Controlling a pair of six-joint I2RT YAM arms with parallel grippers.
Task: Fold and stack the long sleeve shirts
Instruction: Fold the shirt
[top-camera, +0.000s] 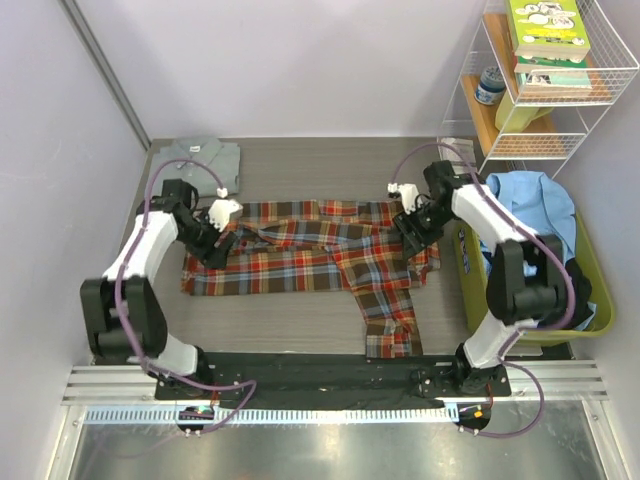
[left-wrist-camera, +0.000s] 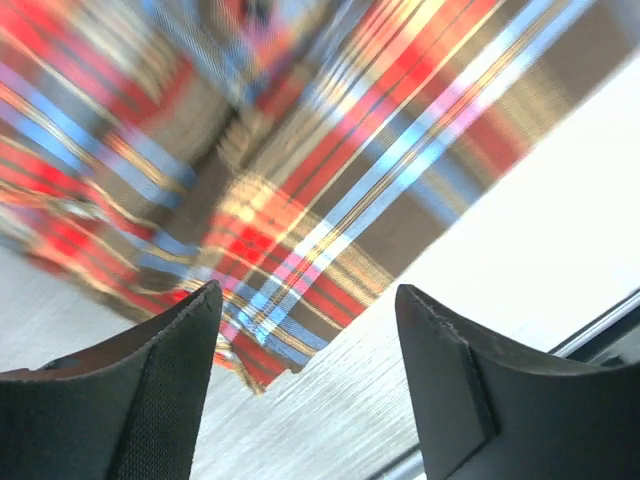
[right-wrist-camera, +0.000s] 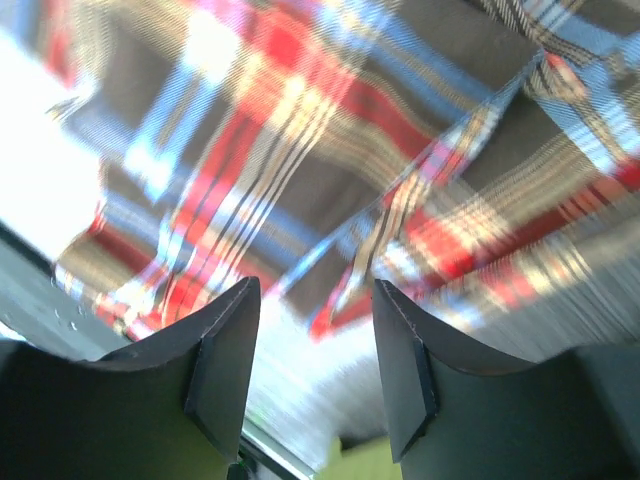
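Indoors, left end effector (left-wrist-camera: 307, 292) and right end effector (right-wrist-camera: 315, 284) gape empty over plaid shirt (top-camera: 310, 255) on grey table (top-camera: 290, 322).

Was a grey wood-grain table (top-camera: 285, 322). Bore a plaid flannel shirt (top-camera: 300, 258) spread across its middle and a folded pale grey shirt (top-camera: 203, 160) at its far left corner.

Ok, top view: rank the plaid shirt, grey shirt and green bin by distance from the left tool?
1. plaid shirt, directly under the left tool.
2. grey shirt, folded, back-left corner.
3. green bin, far right.
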